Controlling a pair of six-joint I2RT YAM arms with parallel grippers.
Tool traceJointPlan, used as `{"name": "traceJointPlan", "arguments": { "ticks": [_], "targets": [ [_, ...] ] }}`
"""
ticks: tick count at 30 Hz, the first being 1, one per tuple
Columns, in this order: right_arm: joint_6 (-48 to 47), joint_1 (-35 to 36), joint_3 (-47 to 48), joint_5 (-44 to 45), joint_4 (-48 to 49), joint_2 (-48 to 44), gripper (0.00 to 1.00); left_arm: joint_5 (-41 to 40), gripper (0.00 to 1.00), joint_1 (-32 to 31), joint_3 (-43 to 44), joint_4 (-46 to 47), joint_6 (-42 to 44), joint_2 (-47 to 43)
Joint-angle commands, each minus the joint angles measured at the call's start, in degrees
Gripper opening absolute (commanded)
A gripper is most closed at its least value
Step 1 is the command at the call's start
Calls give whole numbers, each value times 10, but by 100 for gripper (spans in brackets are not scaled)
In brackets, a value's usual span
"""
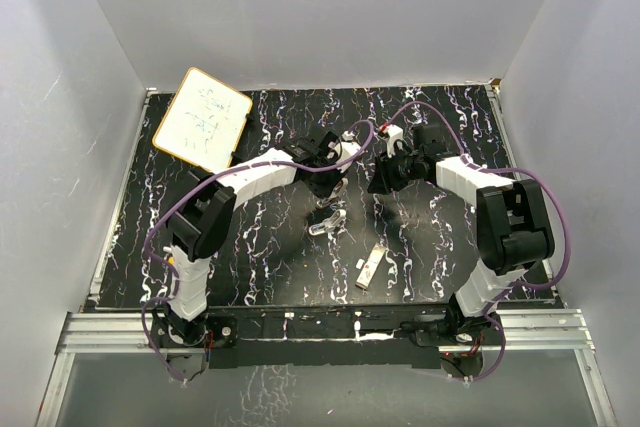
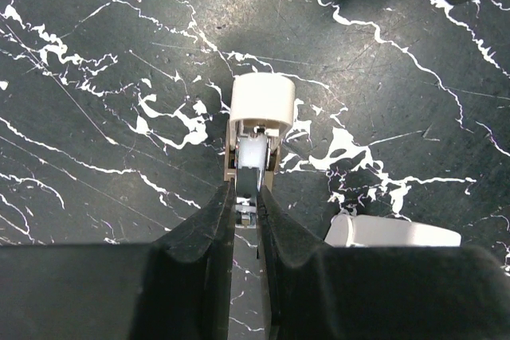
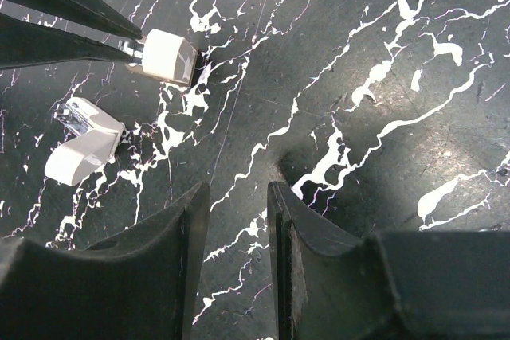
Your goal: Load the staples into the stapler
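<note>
The left pincer (image 2: pixel 247 193) is clamped shut on a small strip of staples, at a small beige piece (image 2: pixel 261 101). Its own camera shows this plainly: both fingers press on the thin metal strip, and the rounded beige cap pokes out ahead, close over the black marbled surface (image 2: pixel 96 53). Overhead, that grip is hidden. There you get only the left pincer (image 1: pixel 340 183) at mid-surface, nose to nose with the right pincer (image 1: pixel 385 175). Whether the piece belongs to the stapler, I cannot tell.

The right pincer (image 3: pixel 237 190) hangs open with its jaws apart and only marbled surface between them. Its camera gives the side-on look. The beige piece (image 3: pixel 167 55) sits at the tips of the left fingers (image 3: pixel 56 41). Just beside it the stapler (image 3: pixel 84 145), whitish with a clear end, lies loose. The left camera catches only a white sliver of the stapler (image 2: pixel 394 233) past its own housing.

A pale narrow box shows in the top view alone, lying flat. It is nearer the arm bases than the stapler (image 1: pixel 326 222), and apart from it and from both pincers. Neither wrist camera has it. A whiteboard (image 1: pixel 203 117) sits at the far-left corner.
</note>
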Motion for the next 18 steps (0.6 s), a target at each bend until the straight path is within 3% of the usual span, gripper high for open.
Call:
{"name": "traceJointPlan", "arguments": {
  "ticks": [1, 18],
  "targets": [
    [-2, -5, 6, -15, 14, 2, 38, -12, 0, -2, 20, -17, 9, 3],
    [-5, -5, 8, -17, 11, 6, 38, -3, 0, -2, 17, -29, 18, 6]
  ]
}}
